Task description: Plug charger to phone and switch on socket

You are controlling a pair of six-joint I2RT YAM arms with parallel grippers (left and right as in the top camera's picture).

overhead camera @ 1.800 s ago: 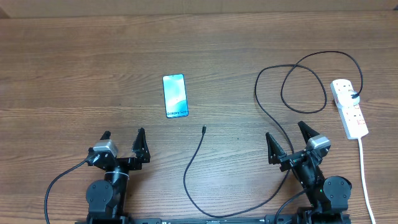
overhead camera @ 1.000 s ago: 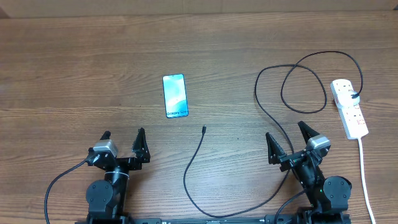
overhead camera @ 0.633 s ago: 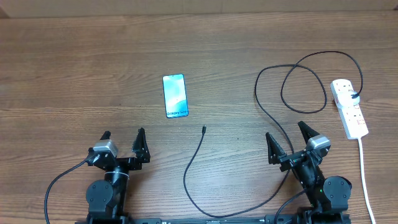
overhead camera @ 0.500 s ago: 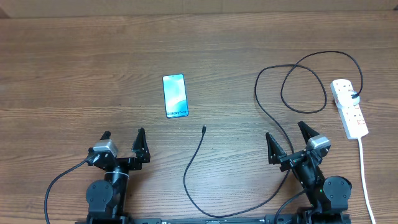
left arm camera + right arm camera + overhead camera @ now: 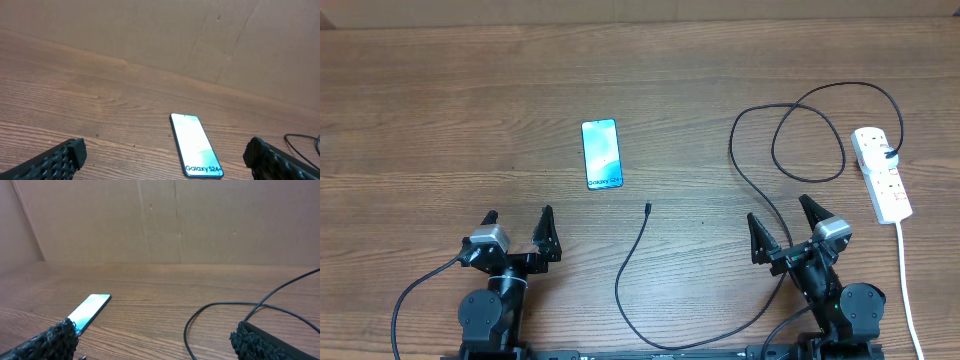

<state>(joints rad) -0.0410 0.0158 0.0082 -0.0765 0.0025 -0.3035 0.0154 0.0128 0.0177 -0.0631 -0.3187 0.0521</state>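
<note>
The phone [image 5: 601, 153] lies flat with its blue-teal screen up, "Galaxy" lettering at the near short edge; it also shows in the left wrist view [image 5: 196, 144] and the right wrist view [image 5: 89, 310]. The thin black charger cable [image 5: 626, 272] loops across the table, its connector tip [image 5: 647, 208] free just near-right of the phone. The cable's far end runs to the white socket strip [image 5: 882, 174] at the right. My left gripper [image 5: 518, 222] is open and empty near the front edge. My right gripper [image 5: 782, 216] is open and empty, with cable loops [image 5: 220, 312] ahead of it.
The socket's white cord [image 5: 907, 290] runs toward the front edge at far right. A brown cardboard wall [image 5: 150, 35] stands along the table's far side. The bare wooden tabletop [image 5: 440, 120] stretches left of the phone.
</note>
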